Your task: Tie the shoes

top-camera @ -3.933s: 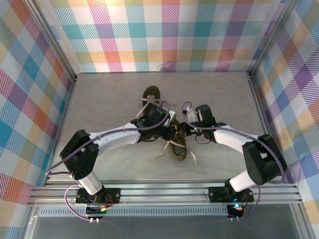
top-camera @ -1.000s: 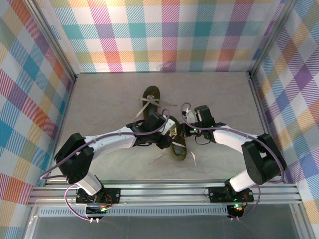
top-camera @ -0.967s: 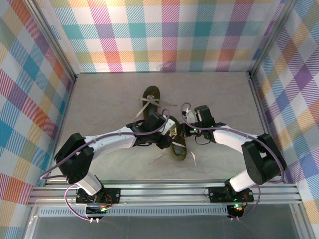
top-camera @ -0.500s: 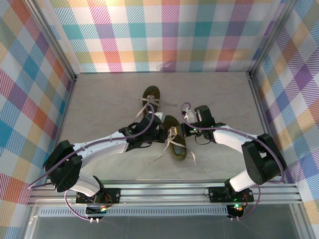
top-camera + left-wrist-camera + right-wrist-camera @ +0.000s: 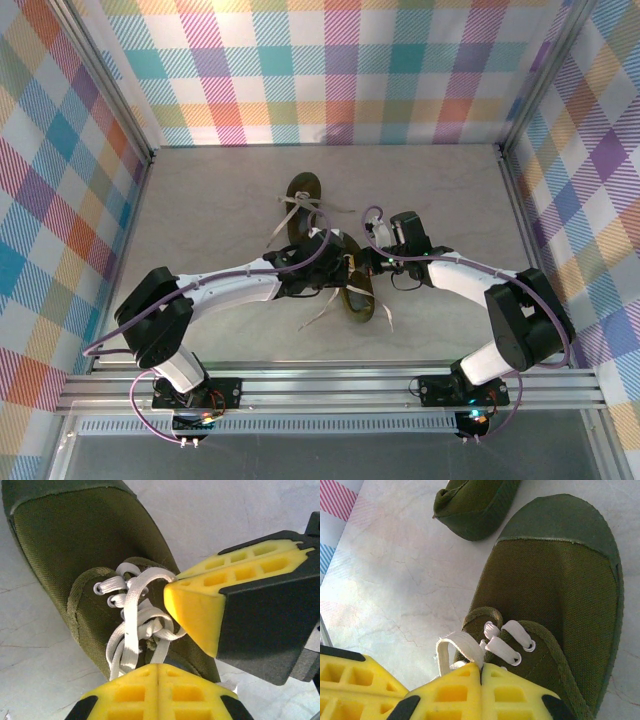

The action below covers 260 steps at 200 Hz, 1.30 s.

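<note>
**A:** Olive canvas first: your near shoe (image 5: 365, 302) lies on the pale surface (image 5: 200, 210), and both your arms meet over its laces (image 5: 131, 605).

**B:** Jaws?

**A:** Your left jaws are pressed together right at the lace strands. I can't tell if any strand is pinched. Your right jaws are clenched on a lace strand just beside the eyelets.

**B:** Knot?

**A:** There's a twist of lace at the tongue, and the ends trail on the surface.

**B:** Other one?

**A:** Your far shoe (image 5: 303, 192) sits just beyond, laces splayed.
</note>
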Each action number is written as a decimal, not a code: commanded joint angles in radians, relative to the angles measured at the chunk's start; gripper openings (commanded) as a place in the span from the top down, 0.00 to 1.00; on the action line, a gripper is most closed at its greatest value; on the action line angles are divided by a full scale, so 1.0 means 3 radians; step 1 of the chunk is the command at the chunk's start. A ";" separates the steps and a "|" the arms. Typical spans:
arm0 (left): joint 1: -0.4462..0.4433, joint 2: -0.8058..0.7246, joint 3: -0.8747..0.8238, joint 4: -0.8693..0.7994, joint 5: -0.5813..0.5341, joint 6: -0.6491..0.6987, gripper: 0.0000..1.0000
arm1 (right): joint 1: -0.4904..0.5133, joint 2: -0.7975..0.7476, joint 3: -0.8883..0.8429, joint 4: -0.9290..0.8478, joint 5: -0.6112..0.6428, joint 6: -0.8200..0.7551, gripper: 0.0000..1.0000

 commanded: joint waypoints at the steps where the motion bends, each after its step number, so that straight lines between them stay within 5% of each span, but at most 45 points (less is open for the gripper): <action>1: -0.0049 0.0019 0.0063 -0.0130 -0.0028 -0.0066 1.00 | 0.0024 -0.0020 -0.0022 0.0087 -0.0050 -0.0033 1.00; 260: -0.0075 0.0300 0.0155 -0.0259 -0.0193 -0.0184 0.96 | 0.0029 -0.0021 -0.0022 0.0093 -0.0070 -0.0038 1.00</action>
